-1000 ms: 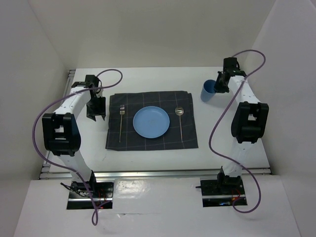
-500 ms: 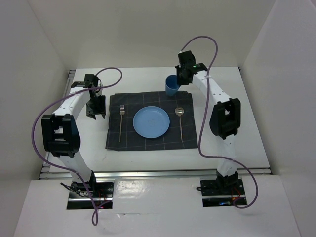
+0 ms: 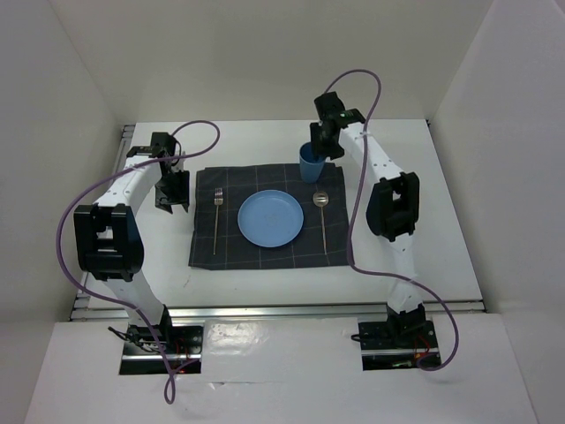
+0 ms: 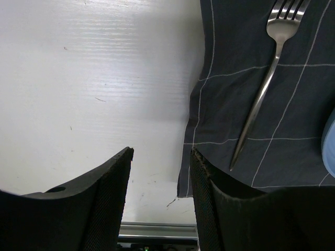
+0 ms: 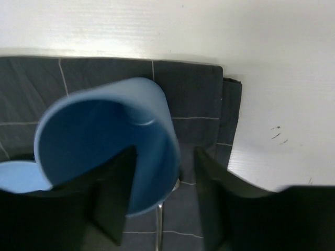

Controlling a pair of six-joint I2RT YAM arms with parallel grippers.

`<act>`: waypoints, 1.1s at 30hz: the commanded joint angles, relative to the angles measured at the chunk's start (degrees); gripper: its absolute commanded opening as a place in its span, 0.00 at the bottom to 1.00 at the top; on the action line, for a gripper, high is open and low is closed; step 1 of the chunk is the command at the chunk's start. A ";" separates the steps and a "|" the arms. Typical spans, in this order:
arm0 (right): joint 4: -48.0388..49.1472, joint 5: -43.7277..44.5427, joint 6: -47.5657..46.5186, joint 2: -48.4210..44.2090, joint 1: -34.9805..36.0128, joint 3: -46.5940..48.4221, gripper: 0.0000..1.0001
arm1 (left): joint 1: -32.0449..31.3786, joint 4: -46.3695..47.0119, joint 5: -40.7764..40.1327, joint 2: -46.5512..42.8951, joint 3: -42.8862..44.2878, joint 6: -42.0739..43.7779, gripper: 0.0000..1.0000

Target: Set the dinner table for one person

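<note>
Across the dinner table (image 3: 424,247) the blue cup (image 3: 310,163), now let go by the right gripper (image 5: 162,193), is brought to one o'clock of the plate (image 3: 270,218) (release has just happened); the left gripper (image 4: 161,157) is held spread, empty.

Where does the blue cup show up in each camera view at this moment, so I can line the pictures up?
Top external: blue cup at the far edge of the dark checked cloth, right of middle.
Left wrist: not in view; the blue sliver at right is the plate.
Right wrist: blue cup fills centre-left.
Shared landmark: the cloth, in all three views.
</note>
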 commanded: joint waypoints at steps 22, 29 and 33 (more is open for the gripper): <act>1.77 -4.10 3.87 -40.27 -18.09 -34.78 1.00 | 0.30 4.19 -6.39 -6.81 -5.53 3.58 0.56; 4.50 1.51 5.81 -60.93 -28.14 -58.12 1.00 | 5.03 4.90 -17.36 -11.02 -6.05 0.77 0.56; 3.09 3.64 9.23 -68.50 -28.14 -61.93 1.00 | 9.78 7.88 -20.55 -18.85 -9.30 -0.64 0.56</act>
